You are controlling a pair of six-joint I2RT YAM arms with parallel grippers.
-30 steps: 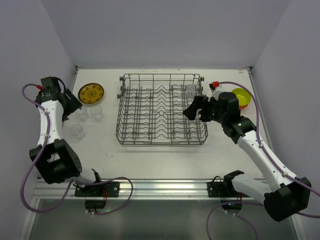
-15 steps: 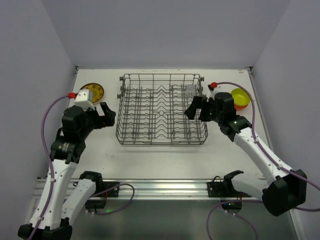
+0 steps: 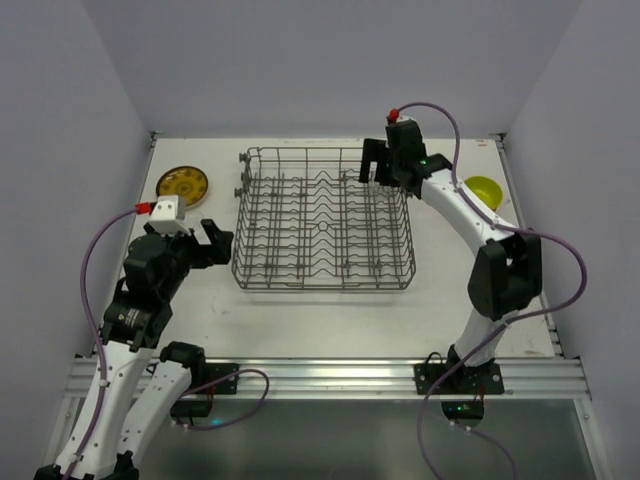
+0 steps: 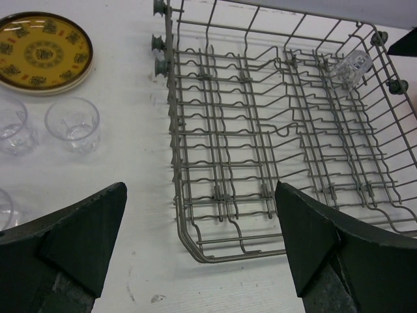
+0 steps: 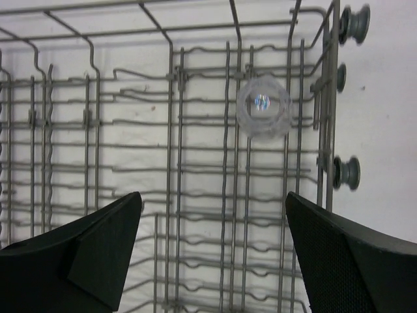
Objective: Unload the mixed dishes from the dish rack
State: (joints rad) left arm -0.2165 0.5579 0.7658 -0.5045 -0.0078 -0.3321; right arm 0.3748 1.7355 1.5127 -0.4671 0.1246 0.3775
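The grey wire dish rack (image 3: 322,218) stands mid-table and holds one clear glass (image 5: 263,107), lying at its far right corner; the glass also shows in the left wrist view (image 4: 354,65). My right gripper (image 3: 375,165) hangs open and empty over that corner, with the glass just ahead of the fingertips (image 5: 104,241). My left gripper (image 3: 212,243) is open and empty beside the rack's near left corner (image 4: 195,251). A brown-and-yellow plate (image 3: 183,185) lies left of the rack, with clear glasses (image 4: 72,124) next to it. A yellow-green bowl (image 3: 483,190) sits right of the rack.
The rack has small round wheels (image 5: 345,173) on its short sides. The white table's side walls stand close to the plate on the left and the bowl on the right. My right arm reaches across the table's right side.
My left arm swung from the glasses at the far left to the rack's near left corner. My right gripper moved from the rack's right side to its far right corner, above the glass.
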